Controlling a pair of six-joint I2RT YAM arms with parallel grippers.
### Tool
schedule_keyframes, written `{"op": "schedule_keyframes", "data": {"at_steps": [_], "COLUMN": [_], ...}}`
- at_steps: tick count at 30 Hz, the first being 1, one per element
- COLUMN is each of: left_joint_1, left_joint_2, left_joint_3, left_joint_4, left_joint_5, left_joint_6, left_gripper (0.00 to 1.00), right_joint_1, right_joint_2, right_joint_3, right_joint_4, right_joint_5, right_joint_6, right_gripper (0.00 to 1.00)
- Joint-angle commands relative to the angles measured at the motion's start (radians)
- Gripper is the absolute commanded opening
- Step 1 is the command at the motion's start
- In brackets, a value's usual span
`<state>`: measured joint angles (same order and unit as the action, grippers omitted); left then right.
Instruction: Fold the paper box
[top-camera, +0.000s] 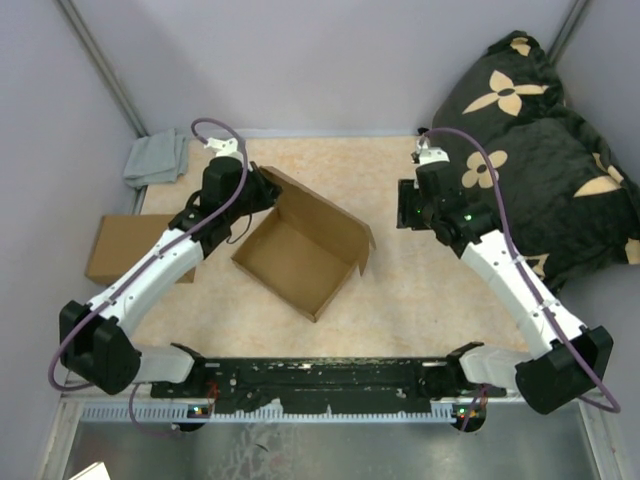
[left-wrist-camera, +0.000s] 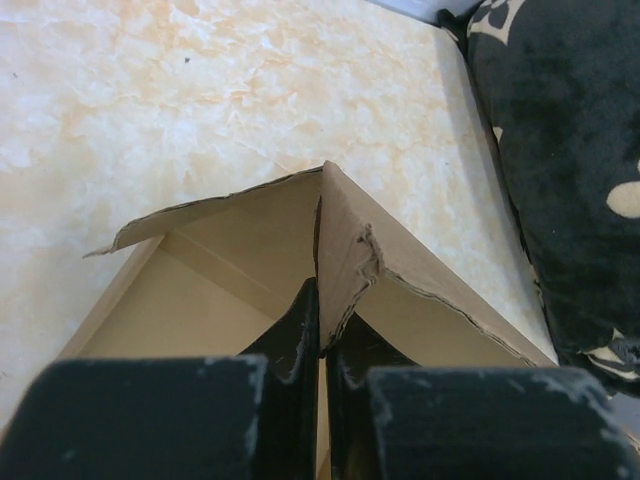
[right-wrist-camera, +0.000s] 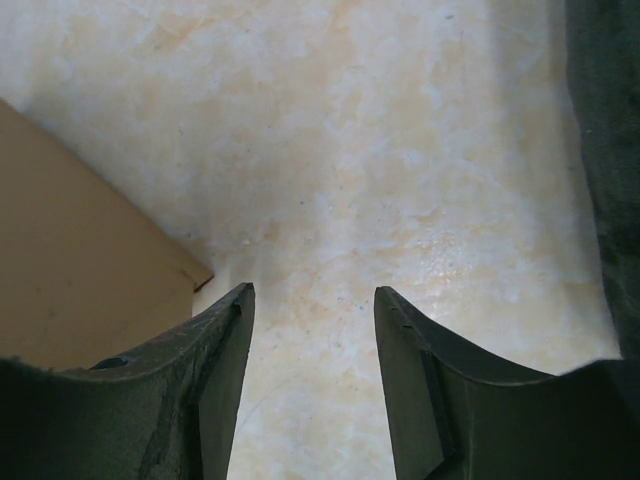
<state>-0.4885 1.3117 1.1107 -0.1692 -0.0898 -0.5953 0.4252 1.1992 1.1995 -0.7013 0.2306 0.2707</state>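
The left gripper (top-camera: 262, 192) has its jaws pinched shut on the box (top-camera: 300, 252), right at the far-left corner. In the left wrist view the two dark fingers (left-wrist-camera: 300, 345) squeeze the cardboard where two upright walls meet at a creased, slightly torn edge. That grip looks meant to hold the corner up and keep the walls standing while the rest gets folded.

The box sits in the middle of the table (top-camera: 420, 290), turned at an angle to the arms. Its floor is open to the camera. The back wall is raised and a flap sticks out on the right side. It reads as half formed, with its sides up and nothing yet closed over the top.

Over to the right gripper (top-camera: 404, 216): jaws partly open, holding nothing, set well off the box's right flap. Between its fingers (right-wrist-camera: 225, 345) the right wrist view shows only bare table, and a slab of brown cardboard fills the left of that view, outside the jaws. It is moving and looks ready to come in for that flap.

Off to the left a flat cardboard (top-camera: 125, 245) lies untouched, with a grey cloth (top-camera: 155, 160) behind it. A dark flowered cushion (top-camera: 540, 150) fills the far-right corner.
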Motion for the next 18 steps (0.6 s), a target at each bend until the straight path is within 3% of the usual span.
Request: {"op": "schedule_keyframes", "data": {"at_steps": [1, 6, 10, 18], "left_joint_1": [0.019, 0.026, 0.029, 0.033], "left_joint_2": [0.021, 0.052, 0.091, 0.096], "left_joint_3": [0.053, 0.07, 0.09, 0.08], "left_joint_4": [0.081, 0.093, 0.102, 0.114], "left_joint_5": [0.006, 0.011, 0.016, 0.025], "left_joint_6": [-0.029, -0.042, -0.051, -0.056], "left_gripper": [0.05, 0.05, 0.05, 0.05], "right_joint_1": [0.0, 0.035, 0.167, 0.176], "right_joint_2": [-0.069, -0.175, -0.233, -0.202], "right_joint_3": [-0.014, -0.122, -0.197, -0.225], "right_joint_4": [-0.019, -0.005, 0.011, 0.128], "right_joint_5": [-0.126, -0.336, -0.294, -0.228], "right_joint_6": [0.004, 0.058, 0.104, 0.141], "right_gripper": [0.51, 0.46, 0.47, 0.48]}}
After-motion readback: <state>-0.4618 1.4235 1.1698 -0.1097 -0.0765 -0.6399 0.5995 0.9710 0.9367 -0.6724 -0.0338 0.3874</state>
